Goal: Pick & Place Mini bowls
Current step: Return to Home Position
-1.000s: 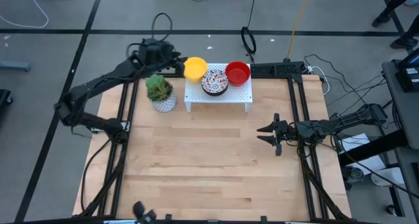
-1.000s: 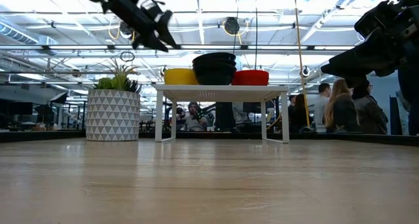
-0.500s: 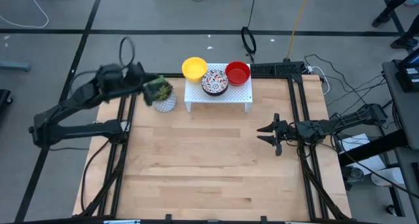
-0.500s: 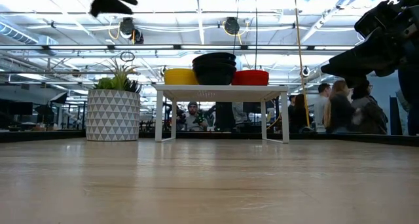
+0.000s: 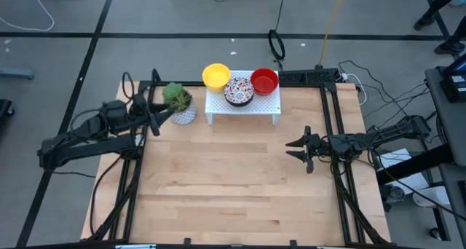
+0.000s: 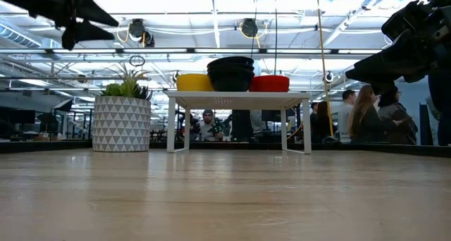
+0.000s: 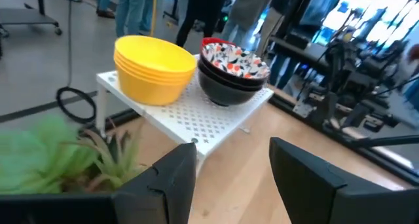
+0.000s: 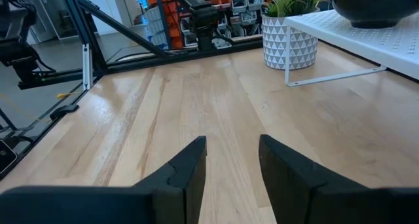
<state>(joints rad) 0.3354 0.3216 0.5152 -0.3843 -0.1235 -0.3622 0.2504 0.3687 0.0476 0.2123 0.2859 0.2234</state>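
Three lots of mini bowls rest by their bases on a white perforated rack (image 5: 269, 107): a yellow stack (image 5: 216, 76) at its left end, a stack with a red-and-dark mosaic inside (image 5: 238, 89) in the middle, and a red one (image 5: 264, 81) on the right. The left wrist view shows the yellow stack (image 7: 154, 68) and the mosaic stack (image 7: 232, 70). My left gripper (image 5: 156, 115) hangs open at the table's left edge, beside the plant. My right gripper (image 5: 298, 148) hangs open over the table's right part, well short of the rack.
A green plant in a white patterned pot (image 5: 177, 100) stands left of the rack, between my left gripper and the bowls. Black frame rails (image 5: 138, 147) run along the table's sides. Bare wood (image 5: 233, 176) stretches nearer than the rack. People show in the room beyond the table (image 6: 366, 114).
My left arm has drawn back from beside the yellow stack at the far edge, swinging toward the table's left and near edge until it hangs left of the plant. The bowls have stayed where they were on the rack.
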